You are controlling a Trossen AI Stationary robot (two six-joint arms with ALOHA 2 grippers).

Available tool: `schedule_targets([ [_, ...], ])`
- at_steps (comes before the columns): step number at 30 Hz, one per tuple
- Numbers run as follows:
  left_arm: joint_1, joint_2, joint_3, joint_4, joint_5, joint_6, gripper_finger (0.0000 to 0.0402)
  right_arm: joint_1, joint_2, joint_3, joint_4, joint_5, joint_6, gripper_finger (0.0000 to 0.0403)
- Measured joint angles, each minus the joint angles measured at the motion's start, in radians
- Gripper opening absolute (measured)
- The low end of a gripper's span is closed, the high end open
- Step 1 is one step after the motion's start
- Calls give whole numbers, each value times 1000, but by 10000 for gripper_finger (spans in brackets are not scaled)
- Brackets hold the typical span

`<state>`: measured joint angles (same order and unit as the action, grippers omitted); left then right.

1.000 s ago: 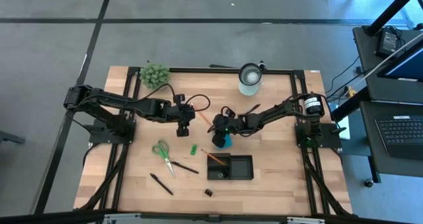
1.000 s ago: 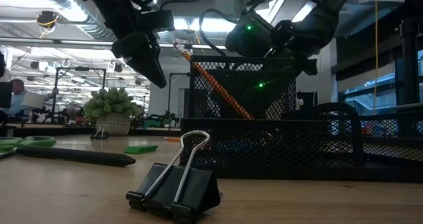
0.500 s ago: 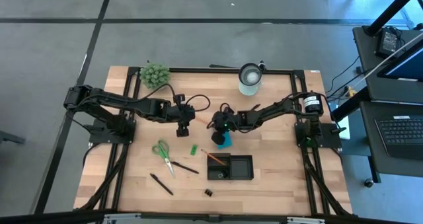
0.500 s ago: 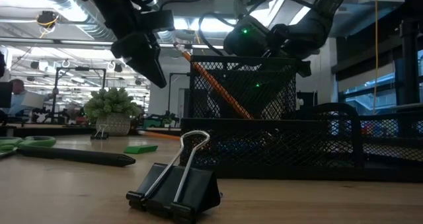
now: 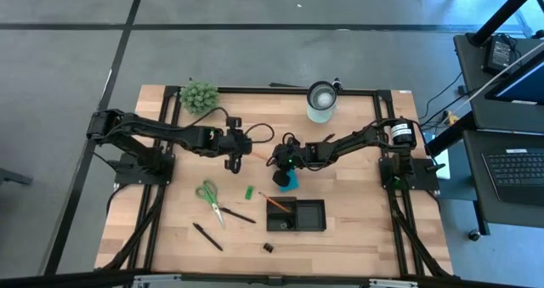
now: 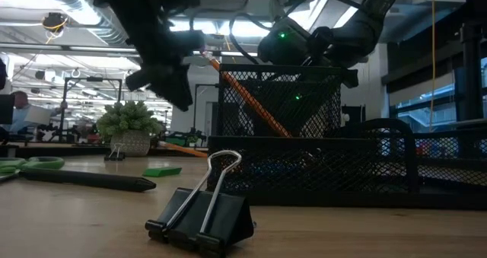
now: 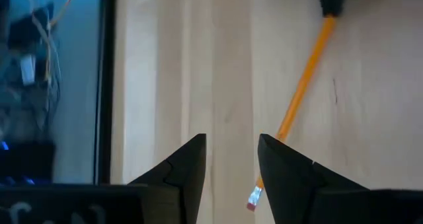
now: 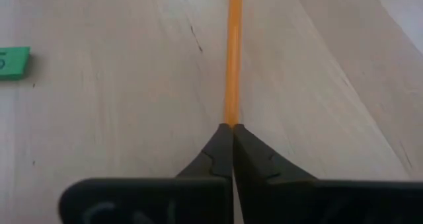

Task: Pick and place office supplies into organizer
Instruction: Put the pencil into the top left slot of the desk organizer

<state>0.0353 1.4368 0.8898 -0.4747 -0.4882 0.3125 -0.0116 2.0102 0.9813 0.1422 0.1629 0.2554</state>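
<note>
The right gripper (image 8: 230, 133) is low over the middle of the wooden table (image 5: 357, 228). Its two dark fingers are pressed tight on one end of a thin orange pencil (image 8: 231, 59). The rest of the pencil slants up off the wood and points away from the fingers, toward the other arm. A small green block (image 8: 13, 60) lies off to one side of it.

The left gripper (image 7: 231, 161) hangs just above the other end of the same pencil. Its fingers are spread apart with nothing between them. The end of the pencil (image 7: 299, 98) with the little silver cap sits just beside one finger.

The black organizer (image 5: 297, 215) sits nearer the front edge, a little way from the pencil. One pencil already leans inside it. The green-handled scissors (image 5: 208, 198), two black pens (image 5: 206, 235) and a small black clip (image 5: 269, 248) are still loose on the table. A bit of a blue thing (image 5: 290, 183) peeks out under the right arm.

I think the pencil is very light, hard and stiff, so it will not bend. It is smooth and round, so it could roll or slip. Held at the very tip, it may swing or droop. A pinch nearer the middle would keep it steadier, I think.
</note>
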Motion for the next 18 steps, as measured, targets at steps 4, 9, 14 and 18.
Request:
schedule_targets([
  [4, 6, 54, 0, 1, 52, 70, 153, 0, 0, 0, -3, 0, 0, 4],
  [9, 26, 140, 0, -4, 39, 78, 166, 0, 0, 0, -4, 0, 0, 4],
  [14, 48, 206, 0, -2, 38, 77, 163, 0, 0, 0, -4, 0, 0, 4],
  [18, 61, 239, 0, -11, 38, 76, 156, 0, 0, 0, -4, 0, -1, 4],
])
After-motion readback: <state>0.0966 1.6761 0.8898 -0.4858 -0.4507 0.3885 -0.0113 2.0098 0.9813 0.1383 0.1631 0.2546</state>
